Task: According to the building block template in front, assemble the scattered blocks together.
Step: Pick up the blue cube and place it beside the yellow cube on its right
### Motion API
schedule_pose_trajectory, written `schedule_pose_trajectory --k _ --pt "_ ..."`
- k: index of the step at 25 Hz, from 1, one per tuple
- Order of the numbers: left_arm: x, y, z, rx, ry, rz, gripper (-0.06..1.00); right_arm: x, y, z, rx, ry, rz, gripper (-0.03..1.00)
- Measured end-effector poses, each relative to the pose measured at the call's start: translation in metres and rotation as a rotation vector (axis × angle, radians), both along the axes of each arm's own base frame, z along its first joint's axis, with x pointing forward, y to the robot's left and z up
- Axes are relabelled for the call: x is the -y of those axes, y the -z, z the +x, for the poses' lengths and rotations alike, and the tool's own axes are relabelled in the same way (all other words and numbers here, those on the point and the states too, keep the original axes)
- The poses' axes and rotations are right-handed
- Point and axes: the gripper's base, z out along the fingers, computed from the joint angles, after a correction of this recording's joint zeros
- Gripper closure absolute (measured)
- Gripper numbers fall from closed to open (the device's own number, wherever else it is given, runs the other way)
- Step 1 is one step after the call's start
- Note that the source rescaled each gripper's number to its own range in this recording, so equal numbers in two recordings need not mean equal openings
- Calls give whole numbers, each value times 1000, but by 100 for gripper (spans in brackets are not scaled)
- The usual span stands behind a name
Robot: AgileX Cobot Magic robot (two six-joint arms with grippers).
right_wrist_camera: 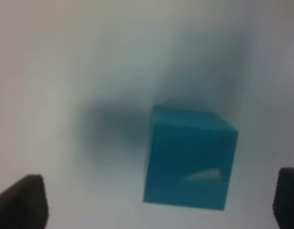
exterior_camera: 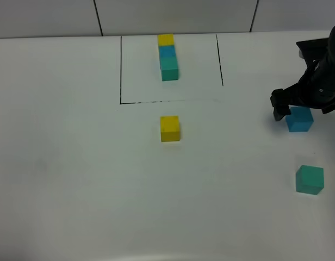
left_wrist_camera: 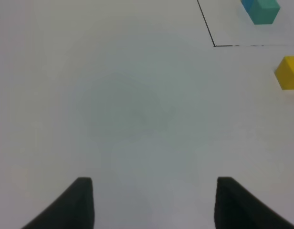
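Block template [exterior_camera: 168, 56] inside black frame [exterior_camera: 121, 70]

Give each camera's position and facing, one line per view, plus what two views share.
Exterior high: mounted high, looking down on the table, template, yellow cube, blue cube and green cube; the right arm shows.
Left wrist: on the left arm, facing bare table past the open left gripper; the yellow cube also shows.
Right wrist: on the right arm, close above the blue cube, which sits below the open right gripper.
Shared: exterior high and right wrist both show the blue cube.
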Motion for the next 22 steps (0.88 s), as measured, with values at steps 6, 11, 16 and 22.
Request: schedule_pose_trajectory --k 6,11,16,22 --pt "0 0 0 0 0 0 74 11 16 2 -58 28 1 46" --pt "0 0 0 0 0 0 74 10 15 3 -51 35 13 96" --pt "0 0 0 0 0 0 74 4 13 3 -67 -23 7 96" --pt "0 0 0 0 0 0 74 -42 -14 12 -70 -350 -69 96"
